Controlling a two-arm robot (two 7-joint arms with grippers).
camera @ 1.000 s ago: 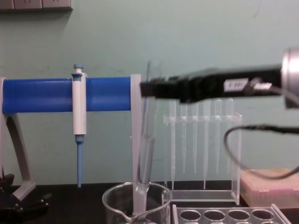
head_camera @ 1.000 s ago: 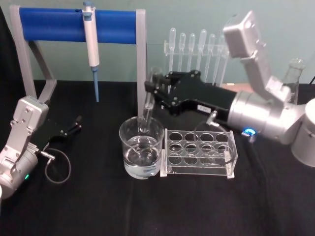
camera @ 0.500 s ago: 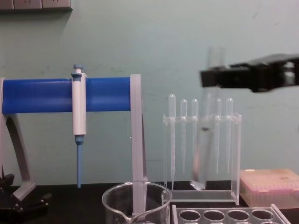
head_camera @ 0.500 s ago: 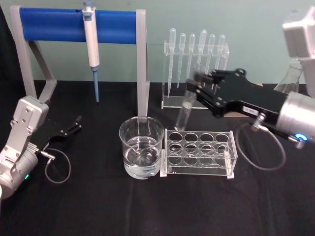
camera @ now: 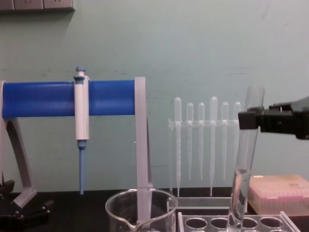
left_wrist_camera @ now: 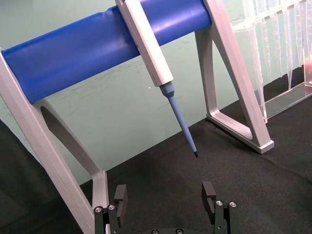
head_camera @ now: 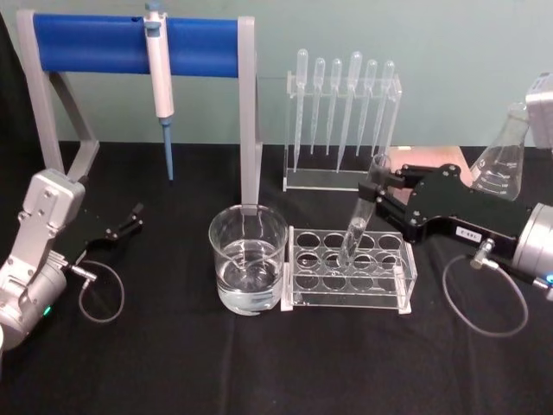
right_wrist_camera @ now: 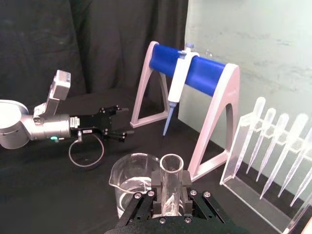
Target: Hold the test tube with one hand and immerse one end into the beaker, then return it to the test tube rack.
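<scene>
My right gripper (head_camera: 378,192) is shut on the test tube (head_camera: 361,220) just below its rim. The tube leans slightly, and its rounded lower end is just above the clear rack (head_camera: 350,290). In the right wrist view the tube (right_wrist_camera: 171,165) stands between the closed fingers (right_wrist_camera: 157,183). In the chest view the tube (camera: 241,174) hangs from that gripper (camera: 247,121) over the rack (camera: 212,223). The beaker (head_camera: 249,259), holding clear liquid, stands left of the rack and apart from the tube. At the table's left my left gripper (head_camera: 130,220) rests open, also in the left wrist view (left_wrist_camera: 164,195).
A blue pipette stand (head_camera: 138,43) holding a pipette (head_camera: 160,73) spans the back left. A holder of plastic droppers (head_camera: 341,104) stands behind the rack. A conical flask (head_camera: 503,160) is at the far right. A cable loop (head_camera: 484,298) hangs from my right arm.
My right gripper lifted the test tube out of the beaker, carried it rightwards and lowered it. Its lower end now hangs just over the rack. The left arm stayed still.
</scene>
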